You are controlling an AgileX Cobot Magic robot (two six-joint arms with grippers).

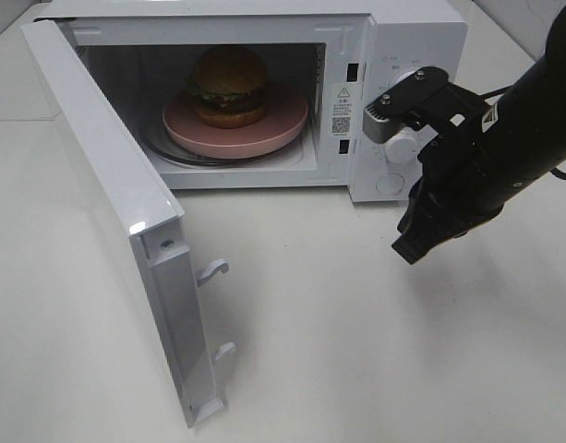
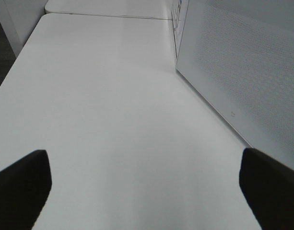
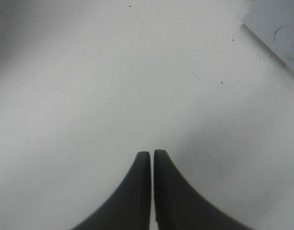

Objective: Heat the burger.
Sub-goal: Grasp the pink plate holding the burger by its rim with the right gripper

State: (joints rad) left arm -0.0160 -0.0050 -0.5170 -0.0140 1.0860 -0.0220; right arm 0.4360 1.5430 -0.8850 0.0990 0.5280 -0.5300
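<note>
Sitting on its pink plate (image 1: 264, 137) inside the open microwave (image 1: 416, 32), the burger (image 1: 230, 85) is waiting for the door (image 1: 107, 175) to be shut, which I am taking to be the step in hand. The door is standing swung wide out toward the left side. The left gripper (image 2: 146, 172) is hovering over the table (image 1: 356, 351) just beside the door's outer face, jaws spread wide and holding nothing, so it is looking best placed to push. I'd be pressing flat on the outer panel near the free edge and sweeping it round steadily, so the latch hooks (image 1: 213, 269) are meeting their slots squarely. The right gripper (image 1: 414, 242), pinched closed and empty, is hanging in front of the control panel. It should be keeping clear of the door's arc, ready for the knobs (image 1: 403, 145).
</note>
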